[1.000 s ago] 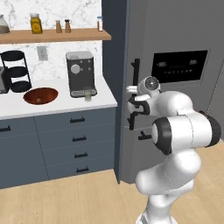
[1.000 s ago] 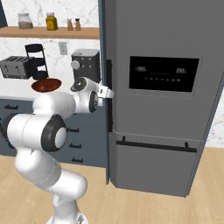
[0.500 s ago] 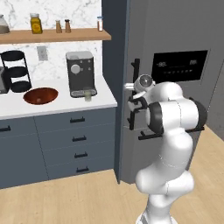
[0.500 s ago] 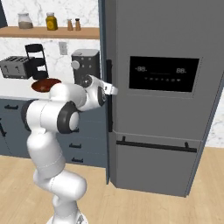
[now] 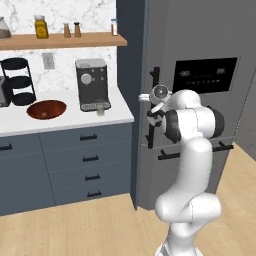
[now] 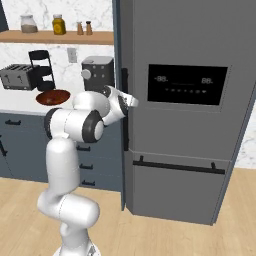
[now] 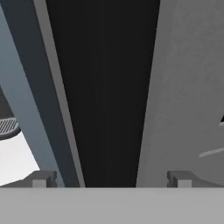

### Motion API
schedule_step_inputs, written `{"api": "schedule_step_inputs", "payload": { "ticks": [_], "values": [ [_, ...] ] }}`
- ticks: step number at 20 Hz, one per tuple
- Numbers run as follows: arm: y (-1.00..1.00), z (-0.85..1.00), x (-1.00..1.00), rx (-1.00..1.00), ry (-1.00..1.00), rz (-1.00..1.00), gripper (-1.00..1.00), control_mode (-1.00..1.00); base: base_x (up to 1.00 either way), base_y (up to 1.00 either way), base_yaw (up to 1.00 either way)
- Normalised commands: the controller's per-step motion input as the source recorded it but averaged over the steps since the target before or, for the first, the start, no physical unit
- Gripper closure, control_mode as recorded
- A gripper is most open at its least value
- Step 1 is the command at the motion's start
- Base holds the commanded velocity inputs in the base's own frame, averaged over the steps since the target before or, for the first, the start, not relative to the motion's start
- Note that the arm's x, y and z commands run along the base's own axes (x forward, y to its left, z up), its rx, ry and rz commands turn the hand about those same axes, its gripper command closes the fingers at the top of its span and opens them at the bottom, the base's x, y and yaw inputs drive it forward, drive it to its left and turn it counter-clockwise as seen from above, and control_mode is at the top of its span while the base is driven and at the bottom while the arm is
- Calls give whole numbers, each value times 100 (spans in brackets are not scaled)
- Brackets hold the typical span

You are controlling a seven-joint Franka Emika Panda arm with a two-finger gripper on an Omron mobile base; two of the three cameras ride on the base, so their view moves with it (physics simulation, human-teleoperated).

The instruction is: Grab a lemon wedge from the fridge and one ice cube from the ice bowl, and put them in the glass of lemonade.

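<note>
Ice bowl [image 5: 46, 109] is seen near the counter's [image 5: 70, 122] front edge, left of the coffee machine [image 5: 93, 85]. Glass of lemonade [image 5: 100, 109] is placed just in front of the machine, toward the counter's right end. Gripper [image 7: 111, 179] is held at the closed fridge's [image 6: 200, 60] black vertical handle [image 7: 105, 87], fingers [image 7: 41, 179] spread wide, one on each side of it, nothing gripped.

Fridge [image 5: 200, 45] matt grey steel; ice bowl [image 5: 46, 109] glossy wood.
</note>
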Motion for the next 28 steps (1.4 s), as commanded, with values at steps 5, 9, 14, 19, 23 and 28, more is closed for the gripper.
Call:
{"api": "schedule_step_inputs", "payload": {
  "ticks": [5, 9, 14, 19, 23, 28],
  "values": [
    [-13, -16, 64, 0, 0, -2, -100, -100, 0, 0, 0],
    [-18, -10, 69, 0, 0, -1, -100, -100, 0, 0, 0],
    [-21, -3, 77, 0, 0, 0, -100, -100, 0, 0, 0],
    [-11, 0, 61, 0, 0, 0, 100, -100, 0, 0, 0],
    [0, 0, 11, 0, 1, 0, 100, -100, 0, 0, 0],
    [0, 0, 0, 0, 4, 0, 100, -100, 0, 0, 0]
  ]
}}
